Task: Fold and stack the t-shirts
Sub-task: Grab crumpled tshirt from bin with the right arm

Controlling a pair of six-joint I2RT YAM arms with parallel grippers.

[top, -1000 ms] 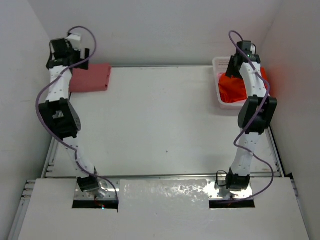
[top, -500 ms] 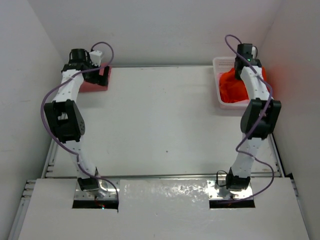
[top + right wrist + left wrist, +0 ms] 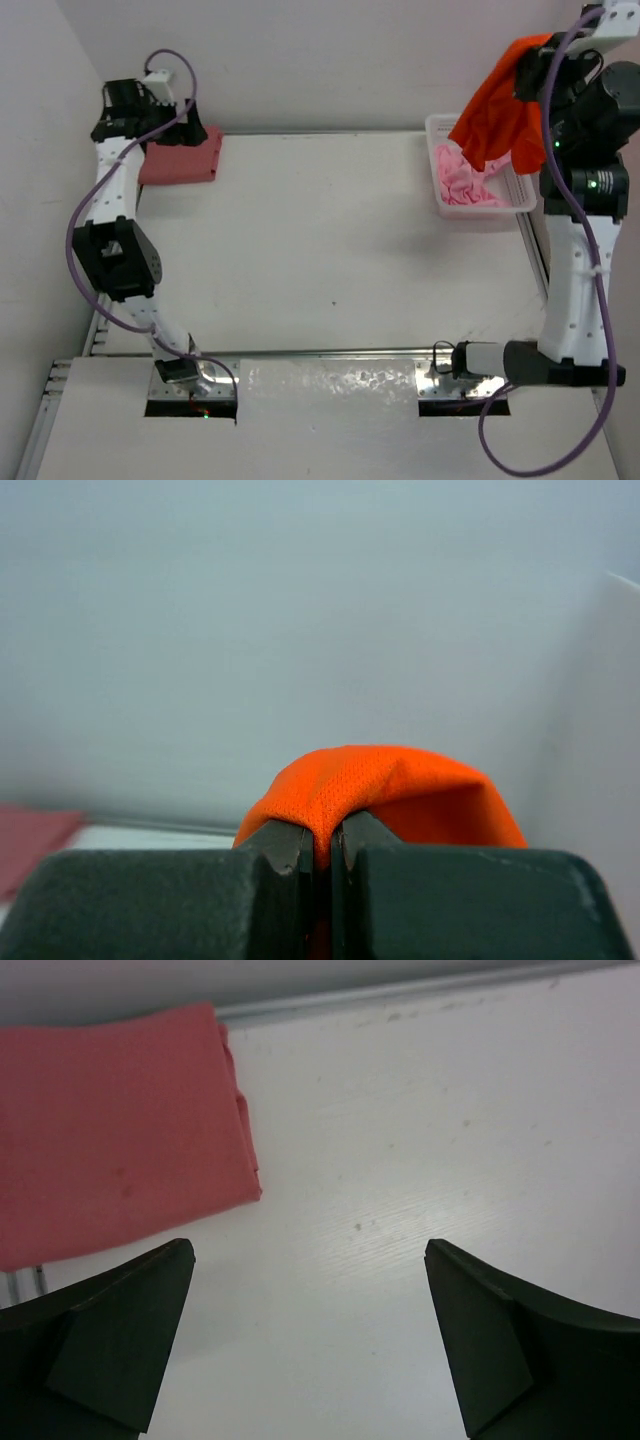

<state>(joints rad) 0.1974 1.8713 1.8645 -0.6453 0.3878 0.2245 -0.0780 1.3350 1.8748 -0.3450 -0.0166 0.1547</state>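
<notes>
Orange t-shirt [image 3: 497, 110] pinched by right fingers [image 3: 200, 900], left fingers [image 3: 110, 1345] spread beside rose t-shirt [image 3: 110, 1130] edge

Plain colour is observed on each garment: the rose-red t-shirt [image 3: 180, 156], the orange t-shirt [image 3: 497, 112], the light pink t-shirt [image 3: 466, 180]. The basket [image 3: 480, 211] and table [image 3: 320, 250] are finished in white.

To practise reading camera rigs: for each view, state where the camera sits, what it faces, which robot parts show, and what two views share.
Top external: above, behind the bases, looking down on the table; both arms show.
Left wrist: on the left arm, facing down at red shirt and table; left gripper open.
Right wrist: raised, facing the back wall; right gripper shut on the orange shirt.
Shared: top and left wrist show the red shirt.
</notes>
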